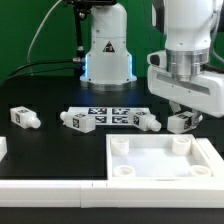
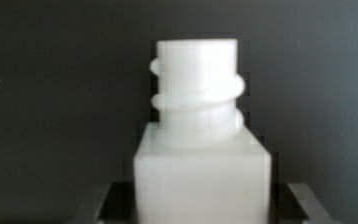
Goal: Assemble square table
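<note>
The square table top (image 1: 160,158) lies flat at the front on the exterior view's right, rim up, with round sockets at its corners. Three white tagged legs (image 1: 24,118) (image 1: 80,121) (image 1: 147,122) lie in a row behind it. A further leg (image 1: 181,122) lies at the right end of that row, and my gripper (image 1: 183,113) has come down over it. In the wrist view this leg (image 2: 202,150) fills the middle, its threaded end pointing away from me. My gripper (image 2: 202,205) is shut on its square body, one finger (image 2: 309,203) close on each side.
The marker board (image 1: 110,113) lies among the legs. A long white bar (image 1: 50,190) runs along the front edge on the exterior view's left. A small white piece (image 1: 2,148) shows at the far left. The robot's base (image 1: 107,50) stands at the back.
</note>
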`<state>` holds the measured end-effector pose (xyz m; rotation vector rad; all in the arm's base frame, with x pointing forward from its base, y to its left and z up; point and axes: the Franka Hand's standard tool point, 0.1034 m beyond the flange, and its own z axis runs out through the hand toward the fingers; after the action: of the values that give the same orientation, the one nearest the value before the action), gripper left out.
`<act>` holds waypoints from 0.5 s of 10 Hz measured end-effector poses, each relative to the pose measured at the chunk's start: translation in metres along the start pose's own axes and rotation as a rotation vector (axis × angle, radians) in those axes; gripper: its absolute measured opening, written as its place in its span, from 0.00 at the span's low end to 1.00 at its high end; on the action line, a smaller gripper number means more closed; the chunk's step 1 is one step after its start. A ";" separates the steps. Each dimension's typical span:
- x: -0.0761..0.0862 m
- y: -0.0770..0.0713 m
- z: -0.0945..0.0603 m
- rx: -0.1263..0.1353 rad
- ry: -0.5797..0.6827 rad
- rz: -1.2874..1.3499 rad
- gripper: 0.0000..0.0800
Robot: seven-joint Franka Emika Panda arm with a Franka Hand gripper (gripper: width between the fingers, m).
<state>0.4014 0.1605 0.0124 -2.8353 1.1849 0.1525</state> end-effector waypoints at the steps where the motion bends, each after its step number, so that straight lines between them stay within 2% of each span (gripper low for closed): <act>1: -0.005 -0.002 0.003 0.007 0.006 -0.056 0.35; 2: -0.011 -0.003 0.004 0.014 0.016 -0.042 0.35; 5: -0.011 -0.004 0.004 0.014 0.017 -0.059 0.35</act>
<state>0.3962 0.1709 0.0096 -2.8612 1.0994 0.1175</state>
